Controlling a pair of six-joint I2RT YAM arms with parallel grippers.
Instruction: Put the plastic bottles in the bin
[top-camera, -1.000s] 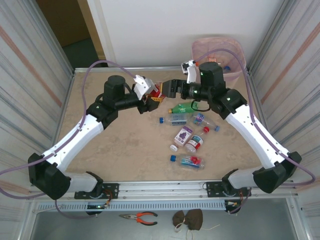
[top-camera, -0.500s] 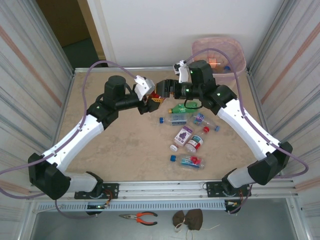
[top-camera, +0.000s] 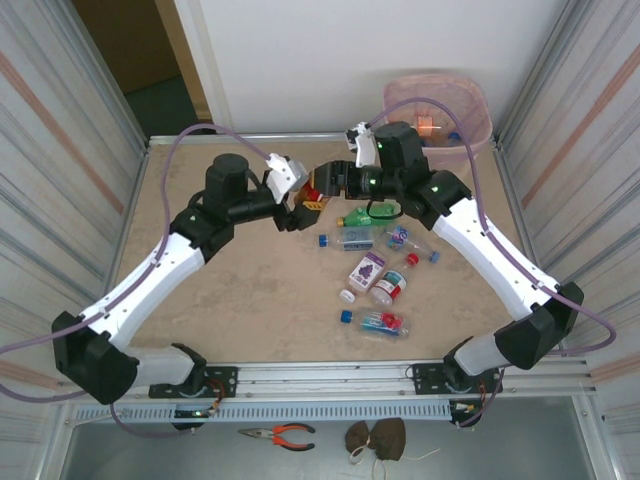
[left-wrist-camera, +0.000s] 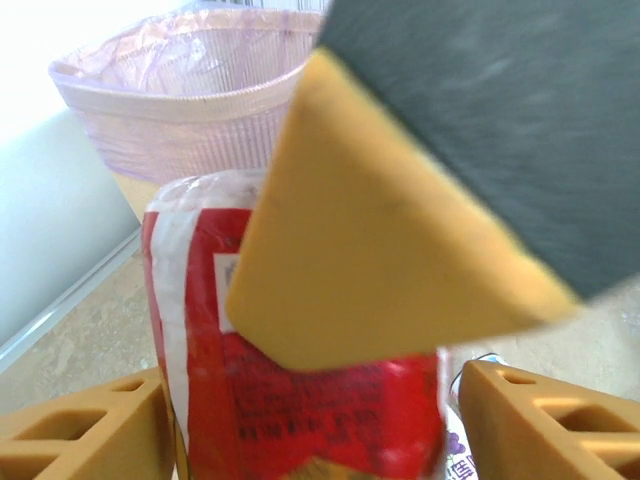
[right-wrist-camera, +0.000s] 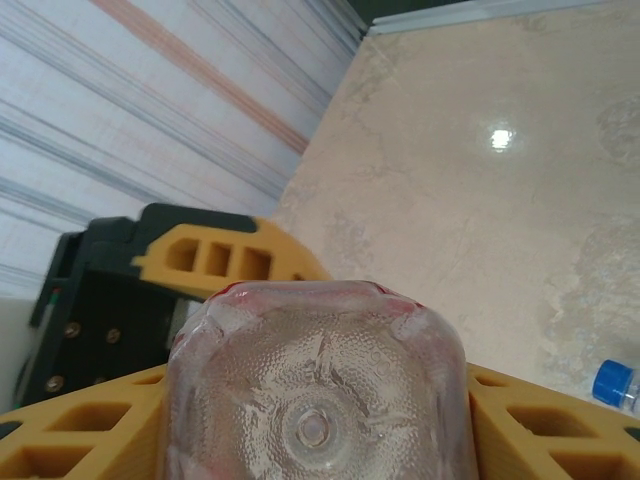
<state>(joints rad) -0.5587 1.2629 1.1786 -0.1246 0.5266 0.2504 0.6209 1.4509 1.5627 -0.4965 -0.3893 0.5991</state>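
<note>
Top external: the left end effector (top-camera: 298, 208) and right end effector (top-camera: 328, 184) meet over the bench (top-camera: 230, 300) near its far edge, the right gripping the red-labelled bottle (top-camera: 314, 189) as the left lets go. The bin (top-camera: 478, 105) stands in the far right corner.
Left wrist: fingers (left-wrist-camera: 80, 435) open around the bottle's sides.
Right wrist: fingers (right-wrist-camera: 85, 445) clamp its base.

White arm links (top-camera: 150, 280), black joints (top-camera: 228, 175), orange ribbed fingers (left-wrist-camera: 80, 432), purple cables (top-camera: 195, 130)
</note>
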